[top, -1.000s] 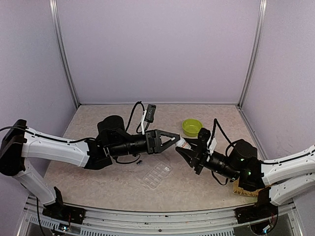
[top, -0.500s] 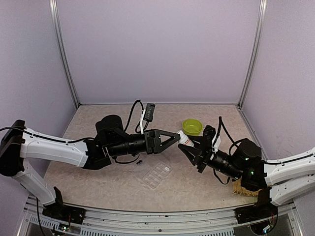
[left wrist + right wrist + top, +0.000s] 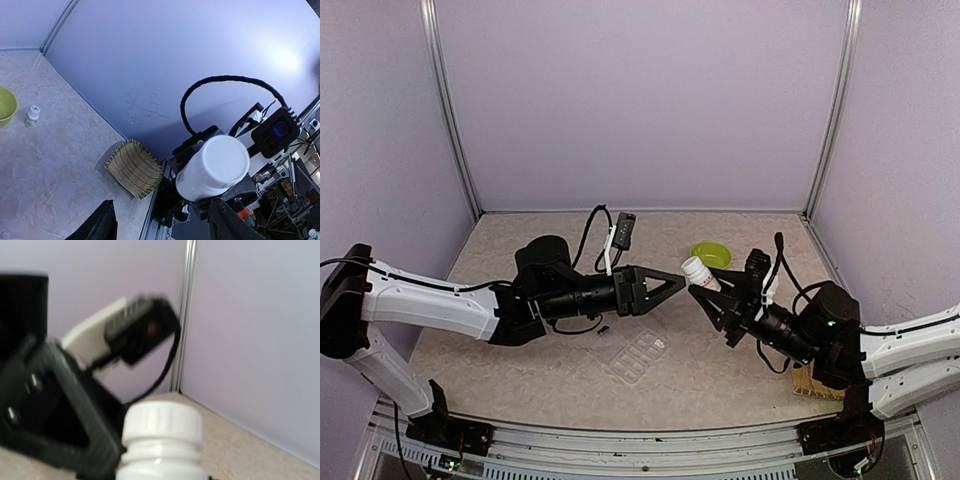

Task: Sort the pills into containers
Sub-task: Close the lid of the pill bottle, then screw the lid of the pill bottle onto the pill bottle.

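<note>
The right claw (image 3: 713, 291) pinches a white bottle (image 3: 699, 273) by its body and holds it in the air, tilted, with the cap (image 3: 162, 424) pointing toward the left claw (image 3: 674, 283). The left claw is spread: in its wrist view the two fingers (image 3: 97, 227) stand well apart, with the cap up by the right-hand one, and do not touch it. It holds nothing.

The box (image 3: 638, 356) lies flat on the table (image 3: 500, 250), below the two claws and nearer to the arm bases. I cannot see any pills; probably they are inside the closed bottle, so no sorting is done yet. I judge that the step in hand is opening the bottle.

Several things could go wrong here:

- If the left claw closes off-centre, it may push the bottle sideways out of the right grip, because the body is round and smooth.
- If the cap is turned with a weak grip, the fingers may slip on it.
- If the cap comes off while the bottle is tilted like this, pills may spill on the table beside the box or roll toward the bowl (image 3: 710, 256).
- The two claws are very near, so they may collide.
</note>
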`<act>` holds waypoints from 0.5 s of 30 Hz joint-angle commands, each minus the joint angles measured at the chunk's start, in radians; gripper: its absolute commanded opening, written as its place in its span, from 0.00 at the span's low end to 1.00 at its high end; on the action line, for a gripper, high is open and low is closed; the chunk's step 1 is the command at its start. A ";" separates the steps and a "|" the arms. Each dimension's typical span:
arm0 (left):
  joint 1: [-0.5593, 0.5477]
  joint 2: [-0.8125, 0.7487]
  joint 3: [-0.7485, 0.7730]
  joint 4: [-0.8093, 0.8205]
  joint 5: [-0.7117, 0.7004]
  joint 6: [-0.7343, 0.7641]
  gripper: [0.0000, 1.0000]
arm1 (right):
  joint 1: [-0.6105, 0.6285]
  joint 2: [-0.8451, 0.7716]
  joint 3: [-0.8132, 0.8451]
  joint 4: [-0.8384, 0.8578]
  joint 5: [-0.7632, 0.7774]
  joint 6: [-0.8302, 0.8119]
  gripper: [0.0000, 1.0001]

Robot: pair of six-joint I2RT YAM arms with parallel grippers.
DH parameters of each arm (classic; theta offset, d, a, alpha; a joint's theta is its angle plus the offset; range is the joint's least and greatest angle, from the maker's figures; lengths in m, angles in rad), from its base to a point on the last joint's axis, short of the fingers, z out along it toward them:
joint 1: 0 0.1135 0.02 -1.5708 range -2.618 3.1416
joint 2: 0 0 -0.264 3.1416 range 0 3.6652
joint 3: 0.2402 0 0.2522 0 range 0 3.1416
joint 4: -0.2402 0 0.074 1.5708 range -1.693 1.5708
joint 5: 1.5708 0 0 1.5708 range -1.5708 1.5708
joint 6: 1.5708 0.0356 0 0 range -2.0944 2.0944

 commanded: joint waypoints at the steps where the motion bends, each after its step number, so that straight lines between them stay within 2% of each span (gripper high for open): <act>1: 0.003 -0.013 -0.022 -0.023 -0.007 0.022 0.62 | 0.017 -0.032 -0.007 0.072 0.004 0.002 0.00; 7: 0.009 -0.050 -0.048 -0.023 -0.012 0.043 0.64 | 0.017 -0.050 -0.016 0.063 0.016 -0.002 0.00; 9: 0.011 -0.075 -0.059 -0.010 -0.002 0.065 0.74 | 0.017 -0.048 -0.014 0.049 0.018 -0.003 0.00; 12: 0.009 -0.113 -0.072 0.014 0.020 0.093 0.96 | 0.017 -0.027 0.002 0.019 0.016 0.005 0.00; 15: 0.006 -0.138 -0.070 0.025 0.037 0.109 0.99 | 0.017 0.012 0.032 -0.014 0.001 0.015 0.00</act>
